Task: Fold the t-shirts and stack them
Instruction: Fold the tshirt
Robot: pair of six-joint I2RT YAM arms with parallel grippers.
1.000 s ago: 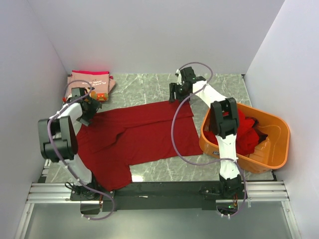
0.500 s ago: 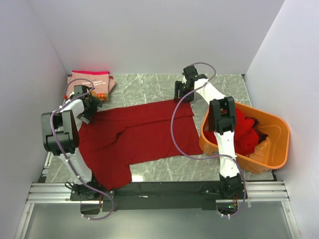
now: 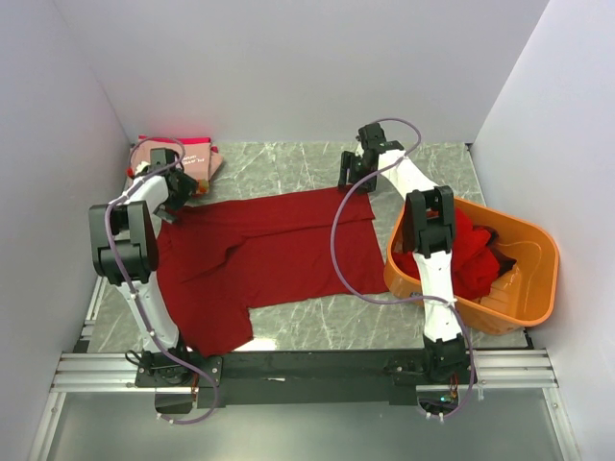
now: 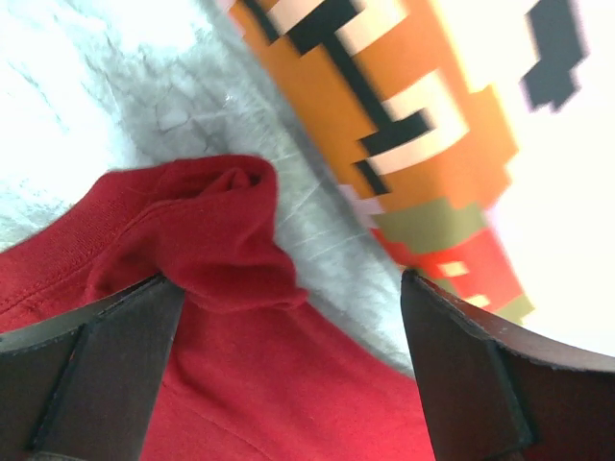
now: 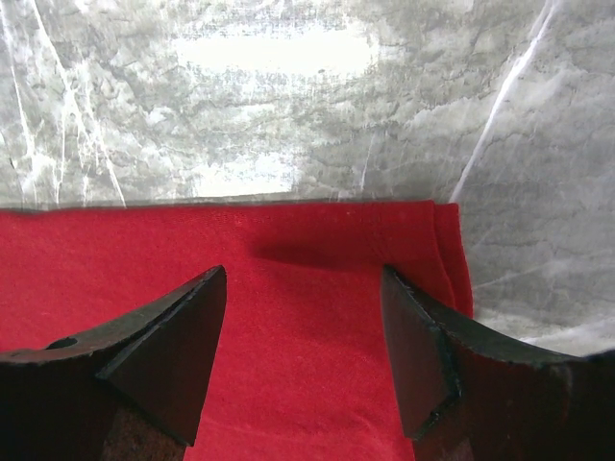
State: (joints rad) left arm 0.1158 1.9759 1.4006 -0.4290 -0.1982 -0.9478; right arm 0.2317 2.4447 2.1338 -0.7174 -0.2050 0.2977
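1. Pink shirt [image 3: 192, 152] lies folded at the back left corner of the desk [image 3: 288, 168], its pixel print facing up. It looks finished, and by my reading it lies on top of another folded shirt, a red one. Nothing is on top of it yet.
2. Left end effector [image 3: 179, 195] hangs just beside the pink shirt, over the far left corner of the red shirt [image 3: 279, 254]. Its fingers [image 4: 96, 370] are spread wide. A bunched bit of red cloth sits between them, released and not pinched.
3. Red shirt is spread mostly flat across the middle of the desk, with one sleeve reaching toward the near edge. Its far side is folded over in a band along the back edge, so folding this one appears to be under way.
4. Right end effector [image 3: 352, 182] sits at the far right corner of the red shirt. Its fingers [image 5: 163, 355] are apart above the flat edge and grasp nothing.
5. Tub [image 3: 538, 288] stands at the right, and a red heap [image 3: 473, 252] of crumpled cloth lies inside it. How many shirts it holds cannot be told.
6. Judged overall, at least two shirts are done, one is laid out, and the heap awaits. Most of the task remains.
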